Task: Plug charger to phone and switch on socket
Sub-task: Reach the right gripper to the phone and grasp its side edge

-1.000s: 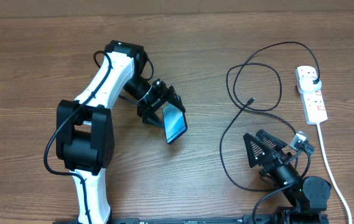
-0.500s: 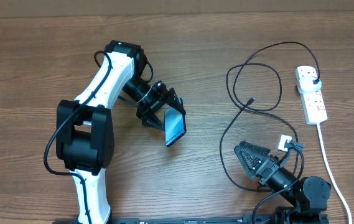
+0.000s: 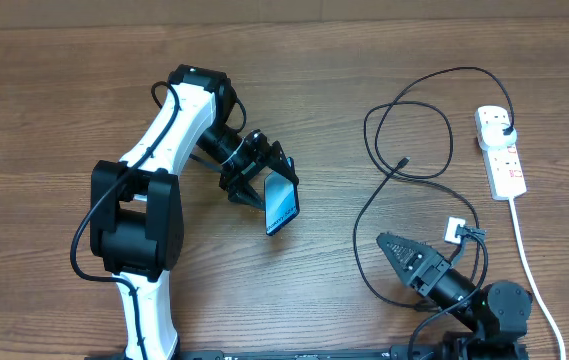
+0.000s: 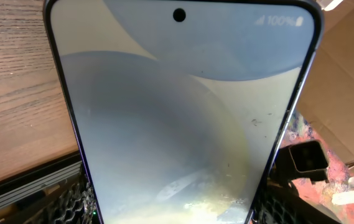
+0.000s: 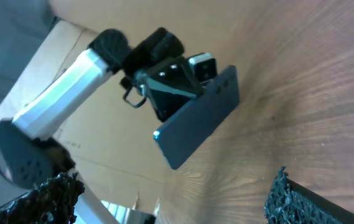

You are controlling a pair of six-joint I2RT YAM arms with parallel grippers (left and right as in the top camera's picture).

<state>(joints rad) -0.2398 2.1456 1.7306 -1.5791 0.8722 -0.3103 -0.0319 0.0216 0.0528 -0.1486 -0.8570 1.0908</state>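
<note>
My left gripper (image 3: 267,178) is shut on the phone (image 3: 281,204) and holds it tilted, off the table, left of centre. In the left wrist view the phone's lit pale blue screen (image 4: 183,112) fills the frame between my fingers (image 4: 71,199). The charger, a thin black cable (image 3: 434,100), lies in loops at the right, its connector tip (image 3: 404,160) free on the wood. Its plug head (image 3: 505,130) sits in the white socket strip (image 3: 504,165). My right gripper (image 3: 392,247) is open and empty at the front right. The right wrist view shows the phone's dark back (image 5: 195,118) in the left gripper.
The socket's thick white cord (image 3: 529,265) runs toward the front edge, right of the right arm. The black cable (image 3: 362,255) curves down close beside the right gripper. The wooden table (image 3: 64,100) lies around them; brown cardboard (image 4: 351,74) shows beyond it.
The right gripper has swung left and down toward the table's front edge, turning to face the phone. The left gripper has tilted the phone slightly and otherwise stays put.
</note>
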